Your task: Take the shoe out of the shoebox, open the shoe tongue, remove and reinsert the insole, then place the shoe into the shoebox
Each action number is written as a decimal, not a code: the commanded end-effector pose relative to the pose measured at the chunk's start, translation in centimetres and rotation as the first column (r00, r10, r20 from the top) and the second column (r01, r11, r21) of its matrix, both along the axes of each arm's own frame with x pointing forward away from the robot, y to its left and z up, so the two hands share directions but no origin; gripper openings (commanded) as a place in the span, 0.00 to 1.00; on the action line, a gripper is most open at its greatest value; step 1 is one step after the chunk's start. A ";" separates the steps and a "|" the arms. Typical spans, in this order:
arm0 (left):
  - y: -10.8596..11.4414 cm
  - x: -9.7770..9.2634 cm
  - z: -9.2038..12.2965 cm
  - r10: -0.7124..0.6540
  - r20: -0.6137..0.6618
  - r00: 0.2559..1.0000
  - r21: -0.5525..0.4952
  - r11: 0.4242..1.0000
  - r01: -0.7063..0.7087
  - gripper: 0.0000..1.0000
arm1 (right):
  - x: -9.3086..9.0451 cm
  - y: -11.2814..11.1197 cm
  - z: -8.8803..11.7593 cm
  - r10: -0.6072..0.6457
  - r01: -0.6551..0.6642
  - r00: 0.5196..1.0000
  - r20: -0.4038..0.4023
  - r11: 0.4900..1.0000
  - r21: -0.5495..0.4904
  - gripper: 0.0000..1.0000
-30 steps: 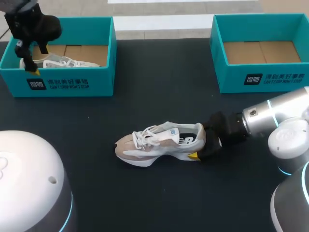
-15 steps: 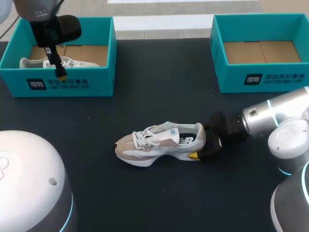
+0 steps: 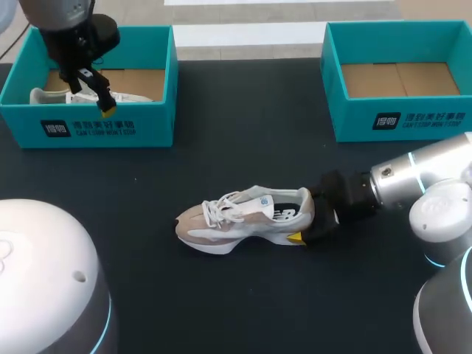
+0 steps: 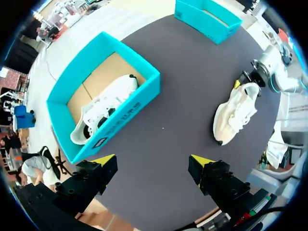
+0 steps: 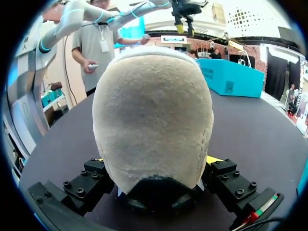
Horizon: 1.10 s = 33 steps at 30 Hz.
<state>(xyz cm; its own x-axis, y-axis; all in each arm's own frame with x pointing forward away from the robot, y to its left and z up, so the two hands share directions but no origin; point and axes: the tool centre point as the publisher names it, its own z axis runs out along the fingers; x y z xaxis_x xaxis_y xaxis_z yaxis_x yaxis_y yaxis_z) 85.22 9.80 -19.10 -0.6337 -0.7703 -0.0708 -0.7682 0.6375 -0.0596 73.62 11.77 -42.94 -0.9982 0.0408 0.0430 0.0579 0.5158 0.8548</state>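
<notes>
While right gripper [image 3: 310,221] clamped the shoe [image 3: 243,217] by its heel on the table [image 3: 236,140], left gripper [image 4: 153,161] hung above the left shoebox [image 3: 147,122], jaws wide, empty.

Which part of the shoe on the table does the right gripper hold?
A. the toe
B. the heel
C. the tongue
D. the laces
B: the right gripper has its fingers on both sides of the heel of the shoe, and the toe points away from it.
</notes>
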 end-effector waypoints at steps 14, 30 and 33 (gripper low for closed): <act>-4.5 -3.5 -1.7 0.517 0.059 0.854 -0.051 0.856 -0.515 1.00 | 0.2 0.8 -0.7 -0.002 0.002 1.000 0.000 1.000 -0.004 0.00; -11.0 -5.3 -4.4 0.583 0.010 0.813 -0.150 0.804 -0.575 1.00 | 0.2 0.8 -0.7 -0.002 0.002 1.000 0.000 1.000 -0.004 0.00; -11.9 -6.4 -4.5 0.610 -0.002 0.792 -0.155 0.782 -0.603 1.00 | 0.2 0.8 -0.7 -0.002 0.002 1.000 0.000 1.000 -0.004 0.00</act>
<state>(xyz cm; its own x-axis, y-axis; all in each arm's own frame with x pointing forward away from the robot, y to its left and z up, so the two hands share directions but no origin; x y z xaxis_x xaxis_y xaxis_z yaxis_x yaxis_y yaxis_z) 79.68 -1.58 -23.32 -0.0522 -0.9974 0.0493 -0.9885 0.0446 -0.1444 73.63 11.77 -42.94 -0.9982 0.0410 0.0429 0.0579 0.5159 0.8547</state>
